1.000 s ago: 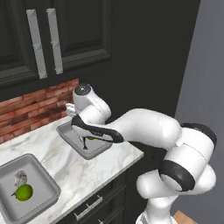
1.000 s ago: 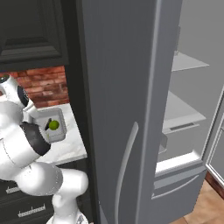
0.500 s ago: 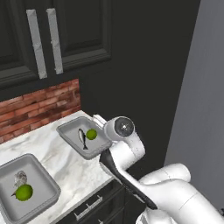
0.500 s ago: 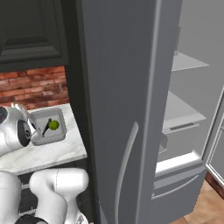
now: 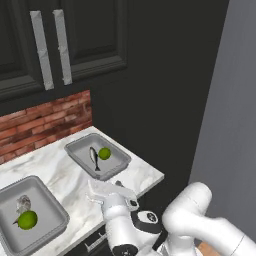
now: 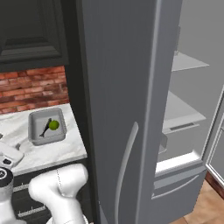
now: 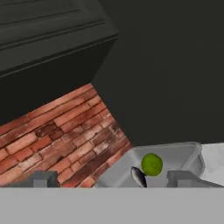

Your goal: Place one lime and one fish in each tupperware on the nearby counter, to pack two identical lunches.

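Two grey tupperware trays sit on the marble counter (image 5: 65, 175). The far tupperware (image 5: 80, 150) holds a dark fish (image 5: 93, 158) with a lime (image 5: 104, 153) beside it. The near-left tupperware (image 5: 47, 220) holds a lime (image 5: 27, 219) and a pale silvery fish (image 5: 22, 203). My gripper (image 5: 107, 190) hangs low at the counter's front edge, apart from both trays. In the hand view the gripper (image 7: 113, 179) is open and empty, looking at the far tupperware (image 7: 183, 155), its lime (image 7: 152, 164) and fish (image 7: 138, 176). The right base view shows that tupperware (image 6: 37, 120), lime (image 6: 54, 125) and fish (image 6: 45, 128).
A brick backsplash (image 5: 40, 125) and black upper cabinets with silver handles (image 5: 62, 47) stand behind the counter. A dark tall panel (image 5: 160, 100) borders the counter on the right. The grey fridge door (image 6: 118, 109) stands open, with pale shelves (image 6: 183, 109) inside.
My arm has drawn back and down from over the far tupperware to the counter's front edge. The fish and lime stay in that tray.
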You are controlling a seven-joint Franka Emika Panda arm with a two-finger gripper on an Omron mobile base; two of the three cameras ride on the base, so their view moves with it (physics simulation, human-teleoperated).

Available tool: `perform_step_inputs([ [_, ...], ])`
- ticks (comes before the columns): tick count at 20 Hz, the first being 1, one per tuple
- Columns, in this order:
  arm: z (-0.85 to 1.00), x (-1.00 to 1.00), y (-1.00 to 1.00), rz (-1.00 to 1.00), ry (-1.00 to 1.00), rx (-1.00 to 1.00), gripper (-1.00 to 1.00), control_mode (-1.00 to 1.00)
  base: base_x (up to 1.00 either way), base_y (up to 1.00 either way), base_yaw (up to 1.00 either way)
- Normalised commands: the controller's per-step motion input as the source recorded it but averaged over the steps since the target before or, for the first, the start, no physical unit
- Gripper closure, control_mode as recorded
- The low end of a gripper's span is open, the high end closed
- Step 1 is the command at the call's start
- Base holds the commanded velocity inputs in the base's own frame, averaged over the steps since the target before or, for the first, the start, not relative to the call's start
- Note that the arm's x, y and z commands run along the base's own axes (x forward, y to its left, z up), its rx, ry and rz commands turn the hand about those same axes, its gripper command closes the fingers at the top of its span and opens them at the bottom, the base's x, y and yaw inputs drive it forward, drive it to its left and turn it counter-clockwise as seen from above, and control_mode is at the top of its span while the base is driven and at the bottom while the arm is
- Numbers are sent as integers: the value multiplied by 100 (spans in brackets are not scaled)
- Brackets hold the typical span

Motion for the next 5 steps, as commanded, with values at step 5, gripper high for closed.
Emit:
perform_step_inputs([
  [5,63,-53,100,24,-21,-21,-100,-100,0,0,0],
])
